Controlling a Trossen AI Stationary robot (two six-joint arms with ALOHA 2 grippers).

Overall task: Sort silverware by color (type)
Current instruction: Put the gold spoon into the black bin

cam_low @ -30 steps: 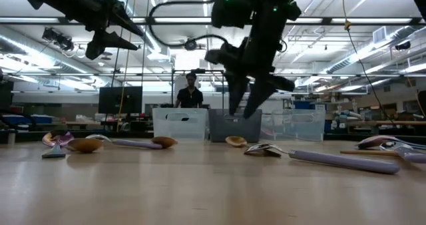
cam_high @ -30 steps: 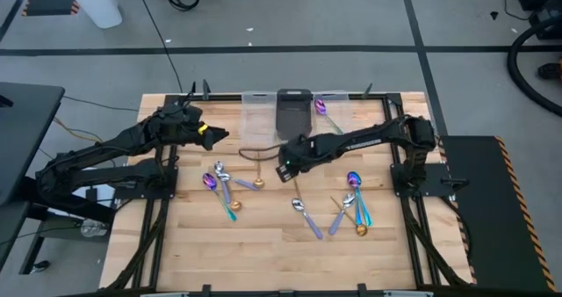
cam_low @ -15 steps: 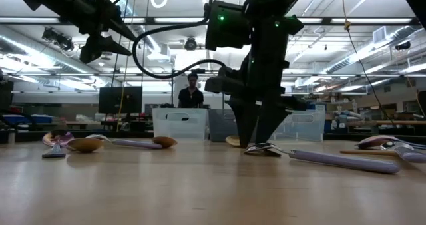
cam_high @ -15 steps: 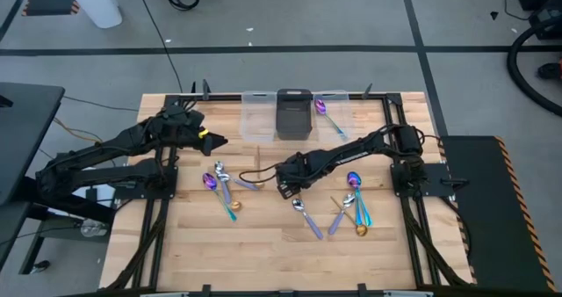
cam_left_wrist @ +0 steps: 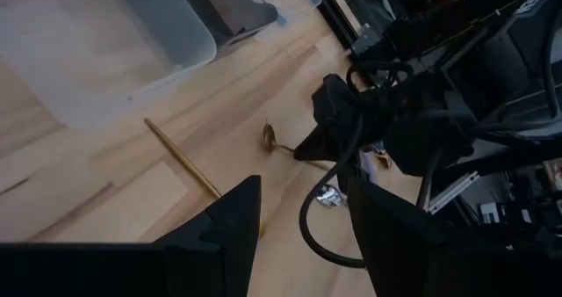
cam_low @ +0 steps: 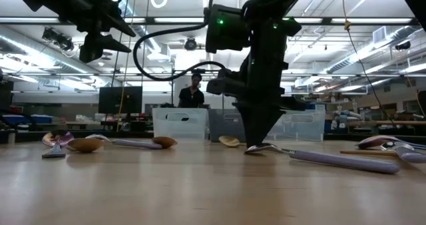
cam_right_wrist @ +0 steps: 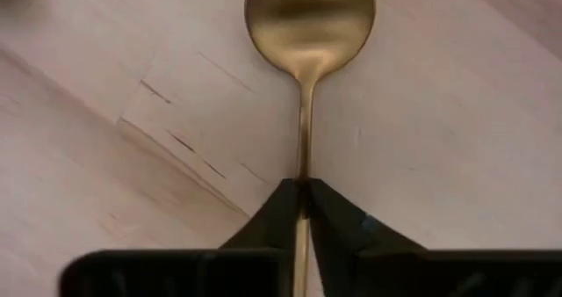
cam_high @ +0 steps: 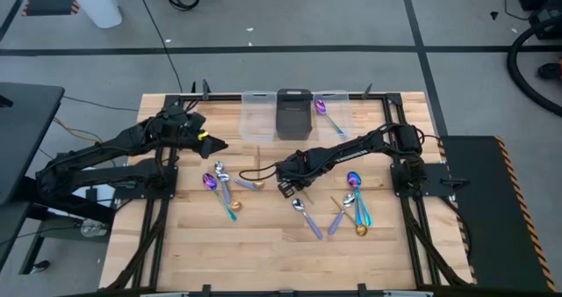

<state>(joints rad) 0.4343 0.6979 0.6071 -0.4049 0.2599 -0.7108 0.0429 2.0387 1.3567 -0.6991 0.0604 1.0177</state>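
Observation:
My right gripper (cam_high: 284,186) stands with its tips down on the table's middle, shut on a gold spoon (cam_right_wrist: 309,20). The low view shows the spoon's bowl (cam_low: 229,142) beside the fingers (cam_low: 256,135). My left gripper (cam_high: 213,143) hangs open and empty above the table's left part. Another gold spoon (cam_high: 256,170) lies between the two grippers. A rainbow spoon (cam_high: 321,107) lies in the right clear bin. Mixed silver, gold and rainbow spoons lie in a left group (cam_high: 219,190) and a right group (cam_high: 353,205). My right gripper pinches the gold spoon's thin handle (cam_right_wrist: 304,170) between its two fingertips, a short way behind the bowl. The fingers come from above, pointing down, one on each side of the handle. The spoon lies flat on the table, bowl up.
Three small bins stand at the far edge: a clear one (cam_high: 257,114), a dark one (cam_high: 294,112) and a clear one (cam_high: 338,112). A silver spoon (cam_high: 307,216) lies near the middle front. A person (cam_low: 193,92) stands beyond the table.
My right gripper has gone down from beside the dark bin toward the table's near edge, set its open fingers astride the gold spoon's handle and shut on it. The spoon's bowl has shifted slightly. My left gripper has shifted and turned slightly.

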